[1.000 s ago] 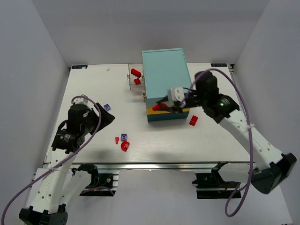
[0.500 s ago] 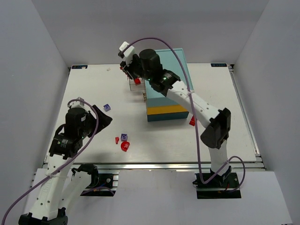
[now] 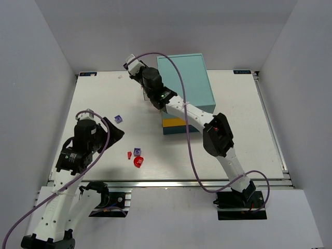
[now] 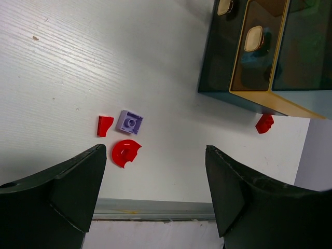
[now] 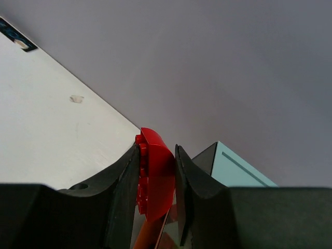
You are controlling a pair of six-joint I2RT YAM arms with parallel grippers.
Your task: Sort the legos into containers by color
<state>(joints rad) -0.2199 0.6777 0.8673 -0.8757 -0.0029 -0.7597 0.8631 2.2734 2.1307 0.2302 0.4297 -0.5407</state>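
My right gripper (image 5: 156, 151) is shut on a red curved lego (image 5: 154, 176), which stands upright between the fingers. In the top view the right gripper (image 3: 141, 78) reaches over the back left corner of the teal and yellow cabinet (image 3: 184, 78). The open clear containers there are hidden under the arm. My left gripper (image 4: 155, 155) hangs open and empty above the table's near left. Ahead of it lie a small red lego (image 4: 104, 125), a purple lego (image 4: 129, 122) and a round red lego (image 4: 125, 152). Another red lego (image 4: 264, 123) lies by the cabinet's front.
A further purple lego (image 3: 119, 119) lies on the table, left of centre. The cabinet's front shows closed drawers with pale handles (image 4: 253, 38). The right arm (image 3: 218, 136) stretches diagonally over the table from its base. Grey walls close in on three sides.
The right arm has swung from the cabinet's front right to its back left corner, carrying the red lego. The left arm has hardly moved.
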